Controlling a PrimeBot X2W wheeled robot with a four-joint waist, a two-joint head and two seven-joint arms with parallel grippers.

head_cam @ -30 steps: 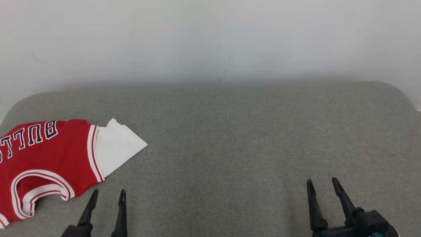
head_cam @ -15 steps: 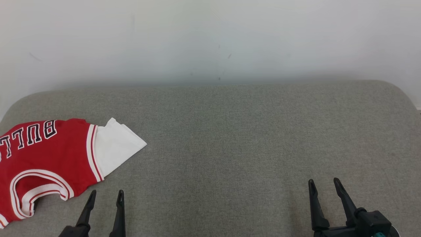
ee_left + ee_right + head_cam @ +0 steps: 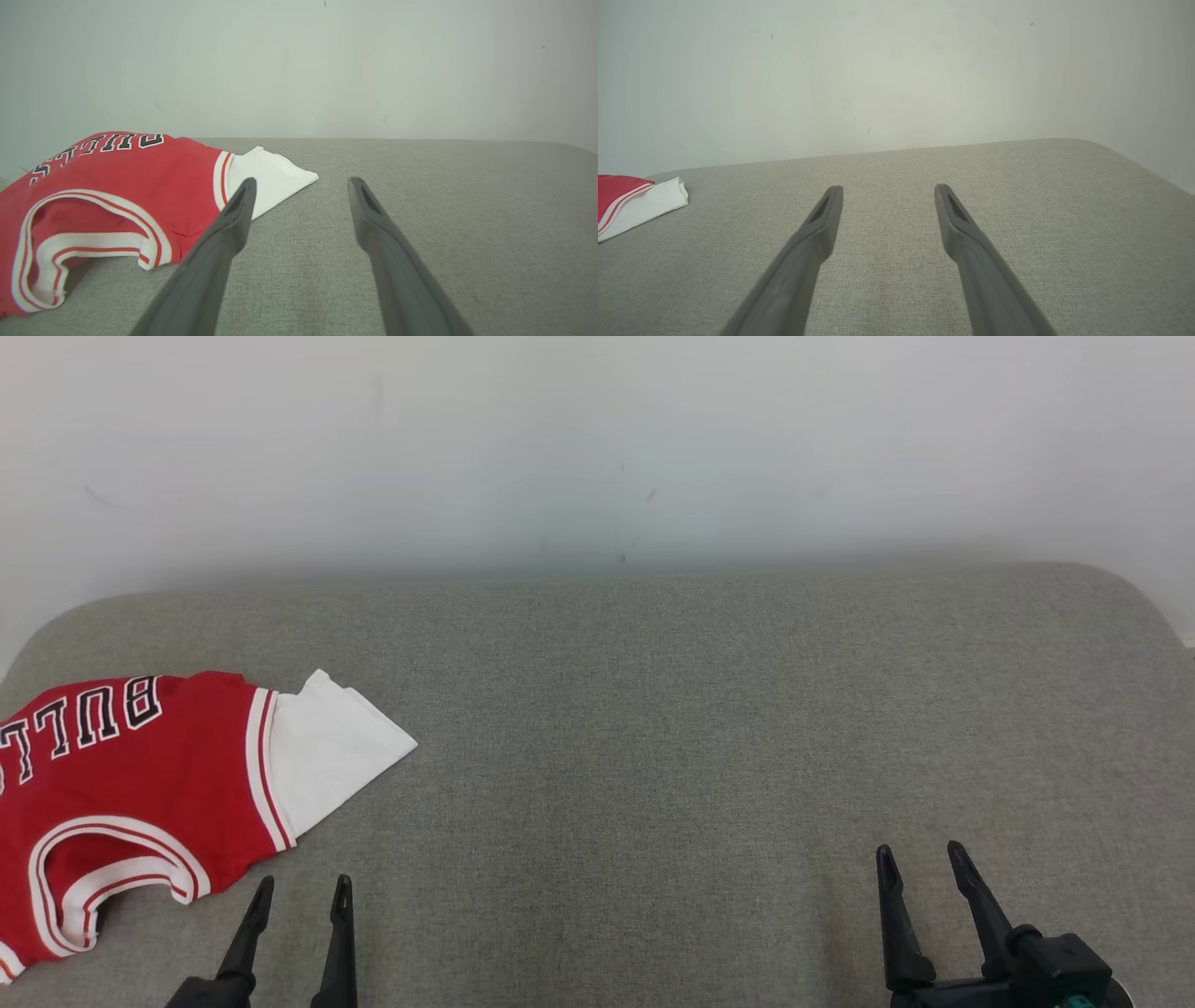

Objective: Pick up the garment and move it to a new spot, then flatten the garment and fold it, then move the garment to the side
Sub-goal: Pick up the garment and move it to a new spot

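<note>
The garment (image 3: 140,784) is a red jersey with white trim, black lettering and a white sleeve, lying folded at the far left of the grey cushion (image 3: 653,728); its left part runs off the head view. The left wrist view has the garment (image 3: 117,186) at the left, and in the right wrist view the garment (image 3: 630,203) sits at the left edge. My left gripper (image 3: 301,885) stands open just below and right of the garment, apart from it, seen also as left gripper (image 3: 301,182). My right gripper (image 3: 918,851) is open and empty at the lower right, as the right gripper (image 3: 887,189) shows.
A pale wall (image 3: 597,448) rises behind the cushion. The cushion's rounded back corners curve off at the right (image 3: 1134,597) and left (image 3: 56,625). Bare grey fabric spans the middle and right.
Both grippers have slipped slightly lower in the head view and the left one a little to the left. The garment has not moved.
</note>
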